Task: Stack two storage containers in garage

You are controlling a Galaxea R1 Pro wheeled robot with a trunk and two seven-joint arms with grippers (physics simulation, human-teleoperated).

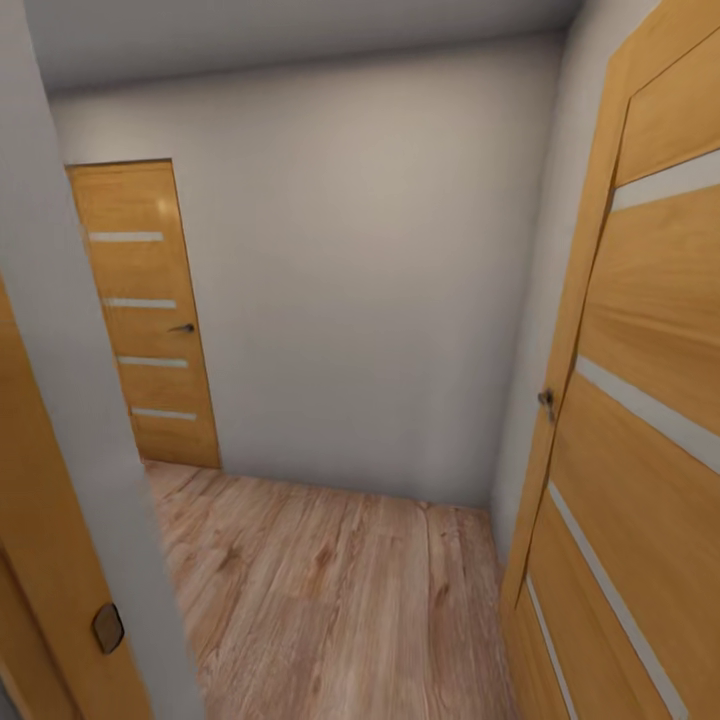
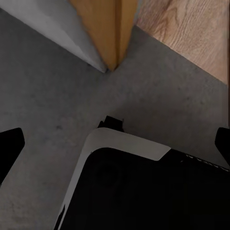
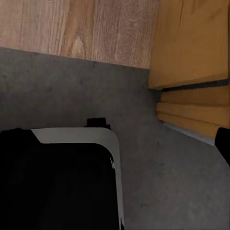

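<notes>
Doorway threshold, dark grey concrete floor (image 2: 43, 110) met by light wood plank floor (image 1: 330, 590), open wooden door with glass slits (image 1: 640, 400) at right, closed matching door (image 1: 145, 310) beyond, white wall (image 1: 360, 270), robot base (image 3: 62, 182) below, left gripper (image 2: 115, 143) fingertips spread wide and empty, right gripper state cannot be told, storage containers not placed by these views.

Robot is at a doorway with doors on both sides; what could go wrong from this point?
The open wooden door stands close on the right and its handle sticks out, so the base or right arm may clip it. The door frame sits just ahead of the robot's base, where grey floor meets wood planks; that seam could jolt the wheels.
</notes>
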